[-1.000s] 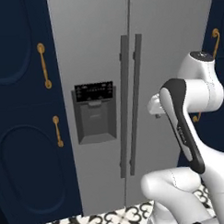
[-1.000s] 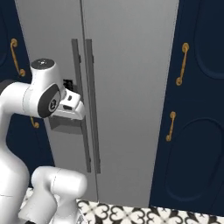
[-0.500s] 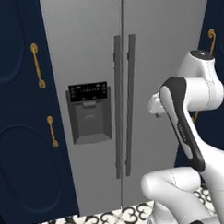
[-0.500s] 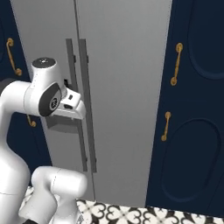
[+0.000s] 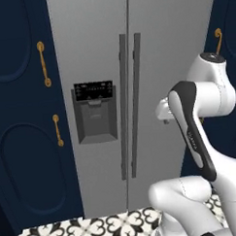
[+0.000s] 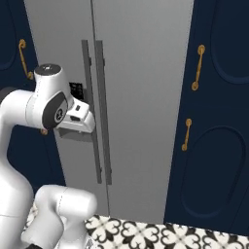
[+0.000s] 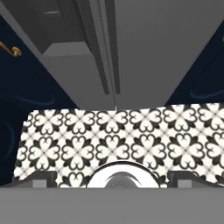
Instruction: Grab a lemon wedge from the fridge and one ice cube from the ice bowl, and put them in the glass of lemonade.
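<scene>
The light-grey fridge [image 5: 97,53] stands straight ahead with both doors closed. Its two long dark handles [image 5: 130,105] run down the middle, and the black-panelled dispenser recess [image 5: 95,113] is in the left door. It also shows in the right base view as the fridge [image 6: 141,73], and in the hand view as the fridge [image 7: 153,43]. My gripper [image 7: 113,177] hangs in front of the doors, aimed down at the floor by the fridge's foot, fingers wide apart and holding nothing. The hand [image 5: 163,110] is a short way off the right door. The lemon wedge, ice bowl and glass of lemonade are out of view.
Navy cabinets with brass handles flank the fridge, one on the left [image 5: 23,119] and one on the right [image 6: 214,121]. Black-and-white patterned floor tiles [image 7: 131,135] lie below. My own folded arm [image 5: 193,131] takes up the space in front of the right door.
The whole picture has shifted as the base drove: the fridge now sits slightly further left and a little farther away. The arm's pose is unchanged and the doors stay closed.
</scene>
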